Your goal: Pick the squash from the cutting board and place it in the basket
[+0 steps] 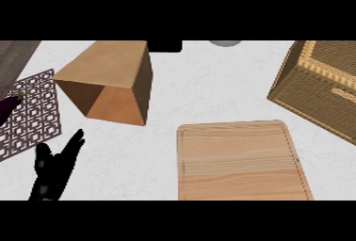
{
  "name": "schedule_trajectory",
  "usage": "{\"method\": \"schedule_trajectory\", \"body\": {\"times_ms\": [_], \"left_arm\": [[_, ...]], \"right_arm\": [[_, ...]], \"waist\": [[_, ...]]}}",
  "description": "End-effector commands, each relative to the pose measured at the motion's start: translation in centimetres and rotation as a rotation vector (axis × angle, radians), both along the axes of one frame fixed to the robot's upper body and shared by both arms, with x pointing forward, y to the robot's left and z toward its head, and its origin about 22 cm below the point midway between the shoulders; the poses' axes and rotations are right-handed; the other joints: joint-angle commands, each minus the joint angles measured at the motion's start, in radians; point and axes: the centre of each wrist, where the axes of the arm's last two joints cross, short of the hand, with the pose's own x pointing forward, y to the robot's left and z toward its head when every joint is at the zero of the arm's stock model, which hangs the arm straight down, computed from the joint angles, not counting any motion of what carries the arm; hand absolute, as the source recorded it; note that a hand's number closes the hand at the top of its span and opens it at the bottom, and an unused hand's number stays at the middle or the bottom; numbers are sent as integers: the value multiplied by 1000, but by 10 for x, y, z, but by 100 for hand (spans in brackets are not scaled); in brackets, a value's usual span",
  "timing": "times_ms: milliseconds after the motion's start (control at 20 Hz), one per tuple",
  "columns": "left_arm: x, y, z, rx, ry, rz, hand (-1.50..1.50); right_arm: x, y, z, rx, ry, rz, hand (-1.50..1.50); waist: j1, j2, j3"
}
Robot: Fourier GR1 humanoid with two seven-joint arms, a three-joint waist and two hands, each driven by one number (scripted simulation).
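White marbled counter (201, 89), seen steeply from above. A dark wood strip runs along the far-left corner.

Left hand (54, 169) sits low at the left edge, fingers straight and spread a little, pointing up and away. It grips nothing and touches nothing but air over the counter.

Just beyond the hand and to its left: a patterned lattice mat (31, 115), brown-on-white fretwork, angled on the counter. A dark purple eggplant (8, 109) lies on the mat's left part, cut off by the frame edge.

Up and to the right of the hand: a brown paper bag (111, 82), open mouth facing the viewer, standing near the mat's right corner but apart from it.

Right of the hand, well apart: wooden cutting board (240, 162), light grain, rounded corners, its near end running out of frame. Nothing shows on its top surface.

Far right and beyond the hand: woven wicker basket (316, 87), tan, tilted in view, partly out of frame. Its interior isn't readable from here.

Top edge: a small black block and a grey rounded object, both cropped, can't identify.

Squash: not visible in this view, neither on the board nor elsewhere, so can't place it. Right hand doesn't show.
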Motion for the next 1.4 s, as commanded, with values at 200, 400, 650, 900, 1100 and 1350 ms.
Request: {"method": "schedule_trajectory", "body": {"times_ms": [200, 400, 650, 900, 1100, 1350], "left_arm": [[-7, -14, -12, -14, 60, 0, 0], [-4, -18, -16, -16, 72, 14, 0], [-4, -12, -24, -16, 78, 30, 0], [-8, 2, -8, -10, 78, 15, 0], [-21, 2, -18, -10, 85, 14, 0], [-25, 7, -14, -18, 86, 28, 0]], "right_arm": [[-12, -52, -48, -69, 159, -160, 150], [-10, -48, -42, -118, 233, -133, 150], [-19, -48, -48, -195, 222, -80, -150], [-30, -66, -56, -191, 159, -98, -150], [-37, -83, -9, -129, 60, -152, -150], [-67, -100, -7, -96, 18, -221, -150]], "waist": [[1, 11, -10], [-10, 2, -10], [-19, -1, -10], [-13, 0, -10], [-12, -2, -10], [-26, -6, -10]]}}
